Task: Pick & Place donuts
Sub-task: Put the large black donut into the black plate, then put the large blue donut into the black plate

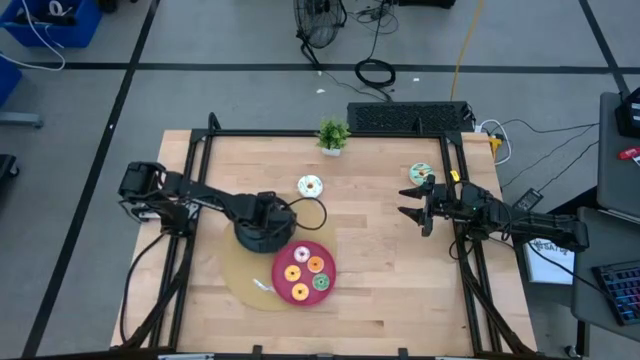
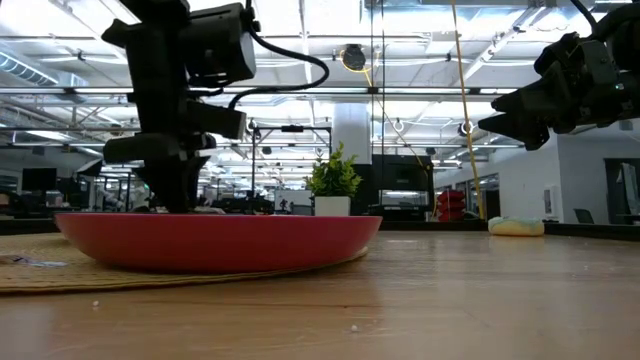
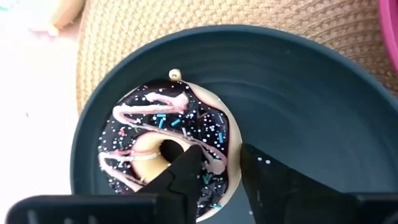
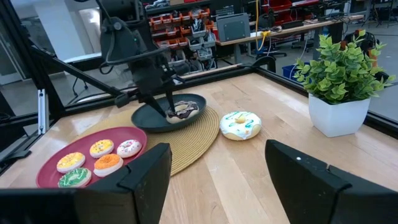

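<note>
My left gripper (image 3: 214, 177) is down inside the dark plate (image 3: 311, 99), which sits on the round woven mat (image 1: 235, 270) toward the bench's left half, nearer the front edge than the back. One of my fingers (image 3: 180, 177) is pushed into the hole of the chocolate donut (image 3: 171, 146) and the other rests against its outer rim, so I am pinching one side of the ring between them. That donut (dark icing, pale pink drizzle, coloured sprinkles) lies flat on the plate's floor, off to one side of its centre.

Just beside the dark plate, toward the front edge, the pink plate (image 1: 282, 283) overlaps the same mat. On it lie five donuts: two yellow donuts (image 4: 71, 162), an orange donut (image 4: 107, 163), a pink-white donut (image 4: 129, 148) and a green donut (image 4: 74, 178), close together.

A white donut (image 1: 310, 186) with mint streaks lies on the bare wood between the dark plate and the potted plant (image 1: 333, 135), which stands at the middle of the back edge. Another donut (image 1: 421, 173), mint-coloured as far as I can tell from above, lies near the back right corner.

My right gripper (image 1: 414, 203) hangs above the right edge with its fingers spread wide and nothing between them, well apart from the plates.
</note>
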You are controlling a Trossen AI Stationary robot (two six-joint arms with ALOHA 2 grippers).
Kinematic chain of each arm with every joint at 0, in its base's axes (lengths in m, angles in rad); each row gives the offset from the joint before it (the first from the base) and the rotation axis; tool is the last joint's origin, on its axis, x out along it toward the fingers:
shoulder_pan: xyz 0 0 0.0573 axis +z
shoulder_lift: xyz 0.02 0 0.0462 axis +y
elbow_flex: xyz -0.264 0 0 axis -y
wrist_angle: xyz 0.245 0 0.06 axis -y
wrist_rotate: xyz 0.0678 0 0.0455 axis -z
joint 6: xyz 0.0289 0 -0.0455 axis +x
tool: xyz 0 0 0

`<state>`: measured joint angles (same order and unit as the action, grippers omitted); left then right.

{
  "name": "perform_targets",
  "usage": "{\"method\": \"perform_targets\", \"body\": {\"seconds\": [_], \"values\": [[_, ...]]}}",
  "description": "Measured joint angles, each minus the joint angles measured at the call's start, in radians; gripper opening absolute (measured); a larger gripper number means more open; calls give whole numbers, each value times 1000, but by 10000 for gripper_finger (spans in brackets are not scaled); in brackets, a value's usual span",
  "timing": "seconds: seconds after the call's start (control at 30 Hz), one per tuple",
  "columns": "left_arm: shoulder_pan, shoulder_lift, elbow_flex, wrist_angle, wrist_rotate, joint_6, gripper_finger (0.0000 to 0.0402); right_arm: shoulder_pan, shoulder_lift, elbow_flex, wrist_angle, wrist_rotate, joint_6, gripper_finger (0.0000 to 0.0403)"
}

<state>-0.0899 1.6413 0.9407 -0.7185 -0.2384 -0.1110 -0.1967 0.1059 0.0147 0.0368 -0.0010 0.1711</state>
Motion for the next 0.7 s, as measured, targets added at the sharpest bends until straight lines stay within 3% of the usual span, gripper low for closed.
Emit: {"method": "perform_targets", "body": {"seconds": [0.27, 0.47, 0.7], "values": [[-31, 0, 0, 14, -62, 1, 170, 0, 0, 0, 0, 0, 0, 247], [-34, 0, 5, 9, -26, -7, 210, 0, 0, 0, 0, 0, 0, 247], [-36, 0, 79, -39, -25, 4, 229, 0, 0, 0, 0, 0, 0, 247]]}}
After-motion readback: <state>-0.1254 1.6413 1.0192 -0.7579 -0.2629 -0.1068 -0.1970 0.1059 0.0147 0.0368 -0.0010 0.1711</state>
